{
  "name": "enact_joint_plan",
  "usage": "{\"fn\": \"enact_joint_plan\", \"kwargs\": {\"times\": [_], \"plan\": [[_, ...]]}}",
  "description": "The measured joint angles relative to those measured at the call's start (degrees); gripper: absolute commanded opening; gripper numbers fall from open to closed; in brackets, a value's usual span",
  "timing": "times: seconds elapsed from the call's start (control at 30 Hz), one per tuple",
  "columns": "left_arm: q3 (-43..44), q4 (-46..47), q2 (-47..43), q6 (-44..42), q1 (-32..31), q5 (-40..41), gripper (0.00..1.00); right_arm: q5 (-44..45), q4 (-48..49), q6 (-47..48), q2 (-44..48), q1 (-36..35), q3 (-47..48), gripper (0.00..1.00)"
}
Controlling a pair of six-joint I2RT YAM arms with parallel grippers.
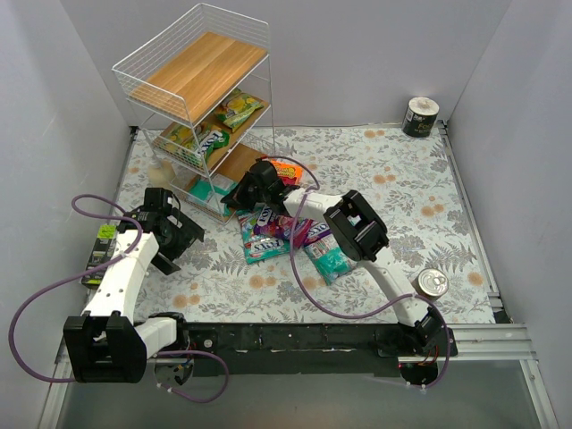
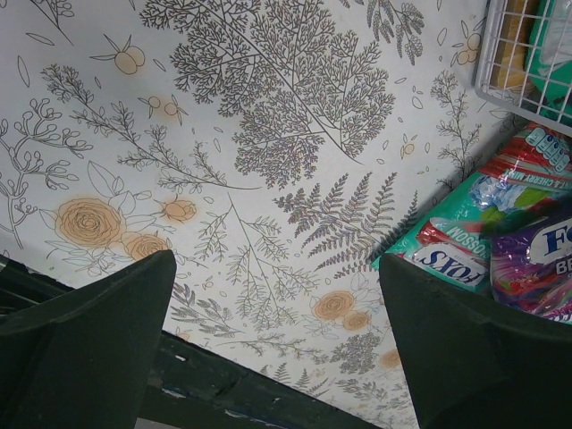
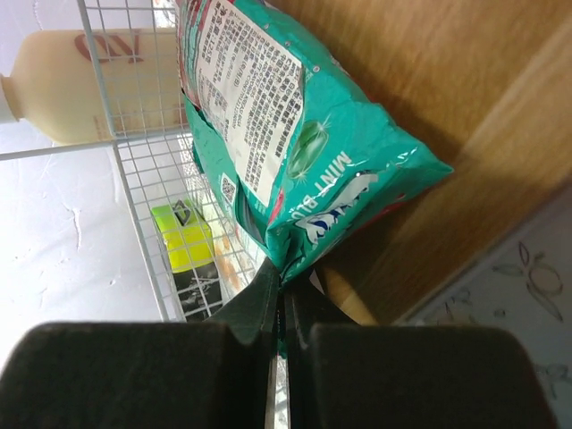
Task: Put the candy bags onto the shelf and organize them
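The white wire shelf stands at the back left with three wood tiers. Two yellow-green candy bags lie on its middle tier. My right gripper reaches into the bottom tier and is shut on the edge of a teal candy bag, which rests on the wood tier; its fingertips pinch the bag's seam. A pile of purple and teal bags lies on the table. My left gripper is open and empty above the tablecloth, left of the pile.
An orange-pink candy bag lies behind the right wrist. One can stands near the front right, another at the back right. A cream bottle stands behind the shelf wire. A yellow-black item lies left of the left arm.
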State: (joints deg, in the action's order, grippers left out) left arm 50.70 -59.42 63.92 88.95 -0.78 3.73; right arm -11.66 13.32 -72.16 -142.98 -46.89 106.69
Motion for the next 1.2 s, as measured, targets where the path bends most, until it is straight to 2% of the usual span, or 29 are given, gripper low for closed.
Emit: {"fn": "enact_joint_plan", "kwargs": {"times": [0.23, 0.4, 0.5, 0.6, 0.63, 0.73, 0.83, 1.0, 1.2], "plan": [[0.0, 0.2, 0.0, 0.0, 0.0, 0.0, 0.98, 0.5, -2.3, -2.1, 4.2, -0.7, -4.8, 0.07], [0.0, 0.3, 0.0, 0.0, 0.0, 0.0, 0.98, 0.1, -3.9, -2.1, 4.2, -0.8, -3.9, 0.12], [0.0, 0.3, 0.0, 0.0, 0.0, 0.0, 0.98, -1.2, -5.8, -1.4, 2.8, -0.8, -0.3, 0.15], [0.0, 0.3, 0.0, 0.0, 0.0, 0.0, 0.98, -2.6, -7.3, -0.4, 1.0, -0.7, 3.0, 0.23], [0.0, 0.3, 0.0, 0.0, 0.0, 0.0, 0.98, -3.0, -7.4, 0.0, 0.8, -0.7, 3.2, 0.32], [0.0, 0.4, 0.0, 0.0, 0.0, 0.0, 0.98, -4.0, -8.3, 1.3, 0.7, -0.8, 3.1, 0.48], [0.0, 0.7, 0.0, 0.0, 0.0, -0.1, 0.98, -3.9, -9.1, 2.9, 0.9, -1.0, 2.3, 0.57], [0.0, 1.2, 0.0, 0.0, 0.0, -0.2, 0.98, -3.2, -10.5, 5.8, 5.6, -1.0, -2.2, 0.61], [-0.6, 1.7, -0.5, 0.0, 0.0, -0.8, 0.98, -1.6, -11.5, 8.7, 14.1, -0.4, -8.3, 0.61]]}}
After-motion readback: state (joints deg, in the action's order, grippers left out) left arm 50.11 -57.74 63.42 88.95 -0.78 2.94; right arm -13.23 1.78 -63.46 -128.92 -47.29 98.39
